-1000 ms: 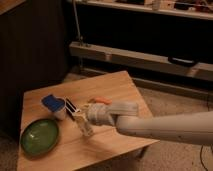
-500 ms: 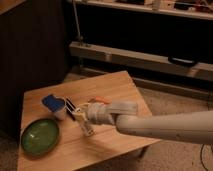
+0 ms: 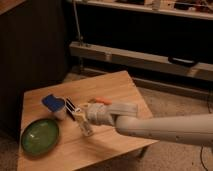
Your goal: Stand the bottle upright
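1. Wooden table [image 3: 115,87] holds everything in the camera view, and a green bowl [image 3: 40,136] sits at its front left corner.
2. Just right of the bowl, a part on the gripper's wrist hangs well above the table top.
3. At the bottle is the gripper [image 3: 83,117], on the end of the white arm [image 3: 160,127].
4. It is open a little and most likely holds the bottle.
5. Behind them stands a white cup with a blue top [image 3: 54,104].
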Robot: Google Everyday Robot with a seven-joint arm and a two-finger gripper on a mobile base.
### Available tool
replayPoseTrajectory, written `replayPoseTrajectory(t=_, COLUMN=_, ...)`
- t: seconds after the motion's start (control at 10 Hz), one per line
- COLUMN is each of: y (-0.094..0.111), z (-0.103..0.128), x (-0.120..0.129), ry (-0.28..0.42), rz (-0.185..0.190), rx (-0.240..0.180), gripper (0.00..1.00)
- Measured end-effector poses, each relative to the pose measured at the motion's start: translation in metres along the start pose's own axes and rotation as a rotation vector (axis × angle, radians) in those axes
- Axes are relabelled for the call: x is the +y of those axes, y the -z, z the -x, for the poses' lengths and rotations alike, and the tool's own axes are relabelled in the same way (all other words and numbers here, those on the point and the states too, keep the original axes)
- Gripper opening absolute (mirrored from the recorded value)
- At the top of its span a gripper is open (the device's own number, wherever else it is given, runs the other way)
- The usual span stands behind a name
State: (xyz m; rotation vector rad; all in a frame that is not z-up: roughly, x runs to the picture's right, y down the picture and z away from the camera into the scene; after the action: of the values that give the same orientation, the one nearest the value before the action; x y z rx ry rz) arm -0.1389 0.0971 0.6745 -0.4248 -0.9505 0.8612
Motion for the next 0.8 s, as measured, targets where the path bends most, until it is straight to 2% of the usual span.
replayPoseTrajectory(t=0.8, y=-0.0071, z=0.0002, x=-0.0014, ry=0.011, rz=-0.005, rx=-0.019, gripper=0.17)
